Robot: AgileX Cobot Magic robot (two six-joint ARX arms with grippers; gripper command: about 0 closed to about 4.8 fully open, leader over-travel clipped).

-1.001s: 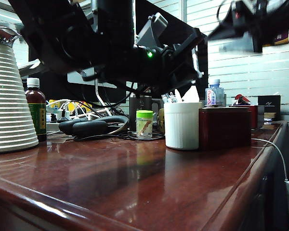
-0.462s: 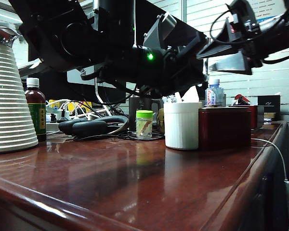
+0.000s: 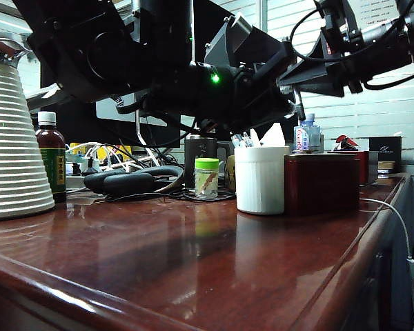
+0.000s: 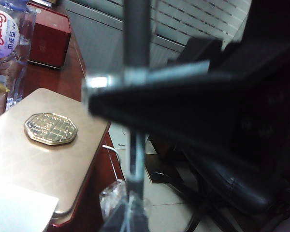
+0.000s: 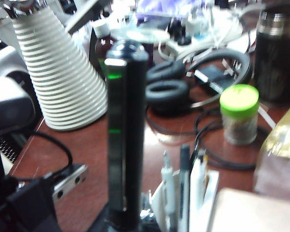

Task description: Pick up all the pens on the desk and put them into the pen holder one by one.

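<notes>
A black marker (image 5: 127, 121) stands upright in my right gripper (image 5: 128, 220), whose jaws are shut on its base. In the left wrist view the same marker (image 4: 136, 38) stands in front of my shut, empty left gripper (image 4: 129, 220), and a black finger (image 4: 183, 96) of the right gripper crosses it. Both grippers meet high above the desk (image 3: 193, 262), just above the white ribbed pen holder (image 3: 261, 181), where the marker (image 3: 298, 105) shows as a thin dark rod. Pens (image 3: 243, 140) stand in the holder, and these pens (image 5: 184, 179) also show beside the right gripper.
A big white ribbed cone (image 3: 10, 145) and a brown bottle (image 3: 52, 162) stand at the left. Headphones (image 3: 131, 181), cables and a green-lidded jar (image 3: 207, 178) lie behind. A dark red box (image 3: 322, 183) touches the holder. A thermos (image 5: 278, 53) stands further back.
My right arm has swung in from the upper right to the left gripper, and its jaws have shut on the marker. The left arm has stayed in place.
</notes>
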